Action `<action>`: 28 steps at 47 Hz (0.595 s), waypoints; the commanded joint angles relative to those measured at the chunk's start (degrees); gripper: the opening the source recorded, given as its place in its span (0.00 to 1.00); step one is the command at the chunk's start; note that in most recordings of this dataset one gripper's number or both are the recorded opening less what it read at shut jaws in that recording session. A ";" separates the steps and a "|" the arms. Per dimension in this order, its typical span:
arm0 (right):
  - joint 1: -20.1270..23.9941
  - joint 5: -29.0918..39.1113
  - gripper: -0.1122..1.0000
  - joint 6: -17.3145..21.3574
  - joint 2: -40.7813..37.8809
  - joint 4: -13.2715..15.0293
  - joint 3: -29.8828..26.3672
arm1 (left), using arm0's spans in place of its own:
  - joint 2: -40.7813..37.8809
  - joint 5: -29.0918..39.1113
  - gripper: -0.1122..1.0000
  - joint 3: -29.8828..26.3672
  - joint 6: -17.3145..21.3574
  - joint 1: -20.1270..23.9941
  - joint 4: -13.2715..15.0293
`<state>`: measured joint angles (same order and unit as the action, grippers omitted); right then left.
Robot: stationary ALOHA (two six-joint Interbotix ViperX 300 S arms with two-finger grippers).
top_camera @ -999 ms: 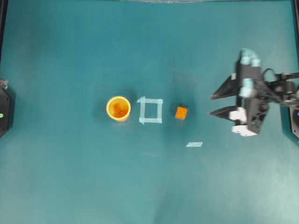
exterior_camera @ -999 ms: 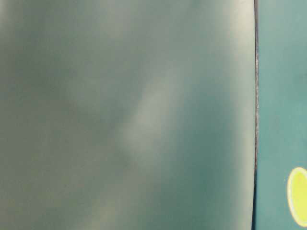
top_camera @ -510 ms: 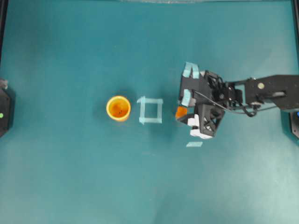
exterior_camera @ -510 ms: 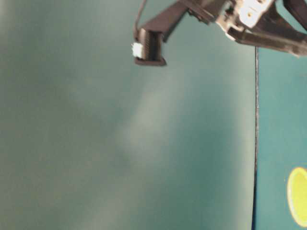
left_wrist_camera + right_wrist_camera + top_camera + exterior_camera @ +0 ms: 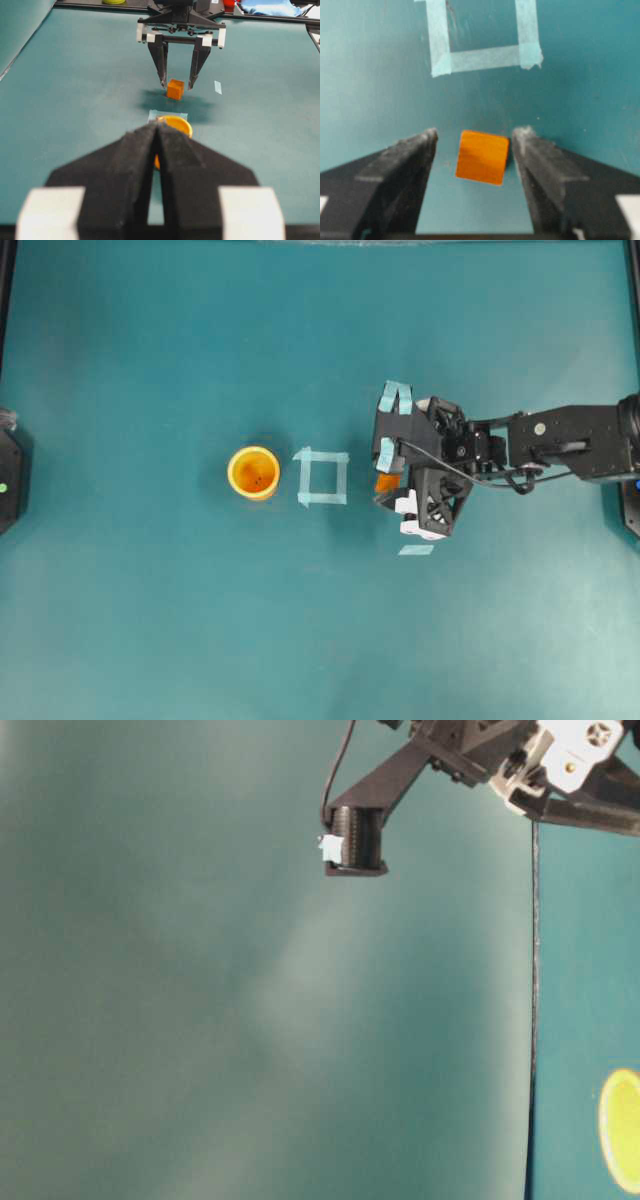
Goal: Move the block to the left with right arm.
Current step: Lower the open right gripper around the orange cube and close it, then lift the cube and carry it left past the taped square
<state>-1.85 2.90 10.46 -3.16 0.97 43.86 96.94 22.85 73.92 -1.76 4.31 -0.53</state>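
**Right gripper poised astride the orange block, grasp not yet made**

The small orange block (image 5: 482, 157) is seen resting on the teal table (image 5: 150, 620), just to the right of the pale tape square outline (image 5: 322, 477) in the overhead view, with the yellow-orange cup (image 5: 253, 472) beyond the square, further left. The right gripper (image 5: 475, 145) has been placed over the block so that one black finger stands on each side of it. In the right wrist view a strip of table is visible between the block and each finger, so the jaws are spread and nothing is gripped. The block is turned slightly askew between the fingers; the gap appears wider on the left side than on the right.

This straddling placement is judged to be preparation for closing on the block, since it must be carried or slid leftward, toward the tape square. The skew could cause the cube to twist as the fingers meet it, so an even closing would be called for.

In the left wrist view, the right gripper (image 5: 176, 82) is shown from the front with its fingertips at the level of the block (image 5: 175, 89), which confirms that the fingers are low enough for a grasp. The left gripper (image 5: 156, 165) is held well back from the work, its two black fingers pressed together with nothing between them, presumably parked because the task is assigned to the other arm.
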 commanded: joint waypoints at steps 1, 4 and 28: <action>0.00 -0.44 0.67 0.09 0.44 -0.09 -0.70 | -0.88 -0.53 0.10 -0.97 0.00 0.26 -0.09; -0.09 -0.35 0.67 0.09 0.35 -0.18 -0.79 | -0.88 -0.44 0.10 -0.97 0.00 0.26 -0.09; 0.00 9.76 0.46 3.25 3.43 -0.62 -2.46 | -0.88 0.00 0.10 -1.05 0.09 0.26 -0.09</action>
<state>-1.85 9.93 12.92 -2.81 0.62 43.24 96.86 23.03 73.92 -1.76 4.31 -0.53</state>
